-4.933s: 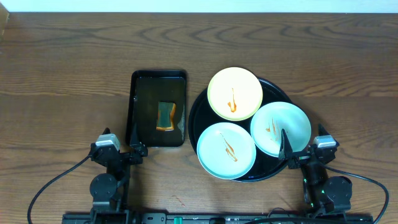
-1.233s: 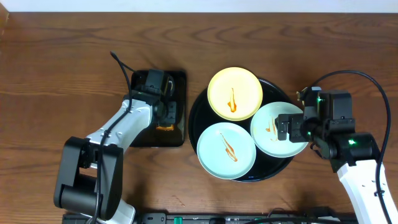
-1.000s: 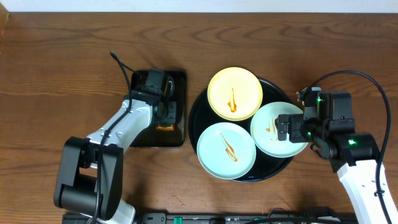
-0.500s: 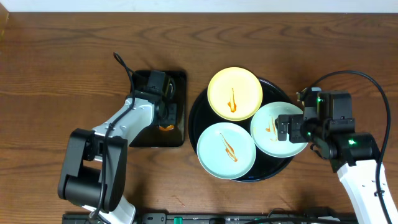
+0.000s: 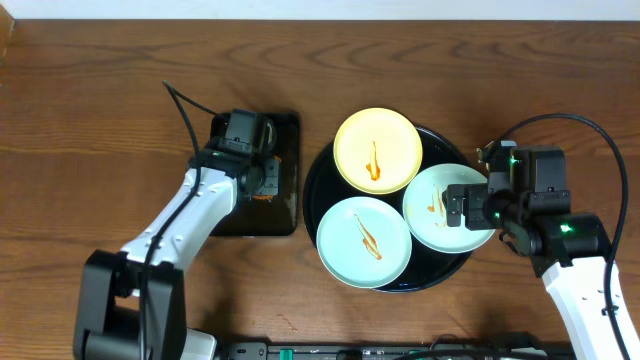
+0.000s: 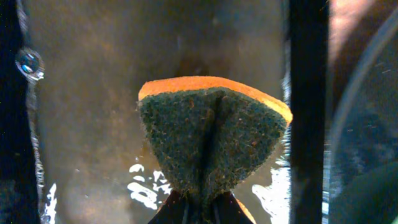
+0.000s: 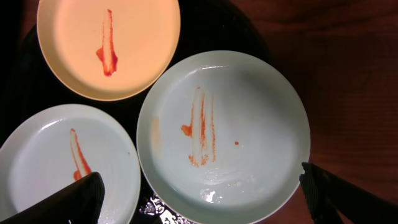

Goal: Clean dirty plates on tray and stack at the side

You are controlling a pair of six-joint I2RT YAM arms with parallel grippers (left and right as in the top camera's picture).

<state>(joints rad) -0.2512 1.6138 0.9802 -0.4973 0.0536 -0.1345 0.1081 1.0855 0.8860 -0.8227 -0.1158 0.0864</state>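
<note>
left arm (image 5: 185, 215) has swung outward since half a second ago; plates (image 5: 377, 150) unmoved on the round tray (image 5: 318, 190).
overhead: left pincer (image 5: 258, 180) sits over the small rectangular tray (image 5: 284, 215). left wrist: it pinches a folded sponge (image 6: 211, 143). right wrist: right pincer (image 7: 208, 196) spread above a streaked mint plate (image 7: 249, 124).

The left arm (image 5: 190, 215), white links with black joints, extends diagonally from its base at the lower left edge of the overhead view toward the upper right. Its black two-finger left gripper (image 5: 264, 180) points downward, the fingers (image 6: 174, 214) pinched together on a folded dark-green and orange sponge (image 6: 211, 140). The right arm (image 5: 580, 280), of the same build, rises from the lower right edge and bends leftward at the wrist. The right gripper (image 5: 458, 208) faces down, its fingers (image 7: 84, 193) spread wide apart.
</note>
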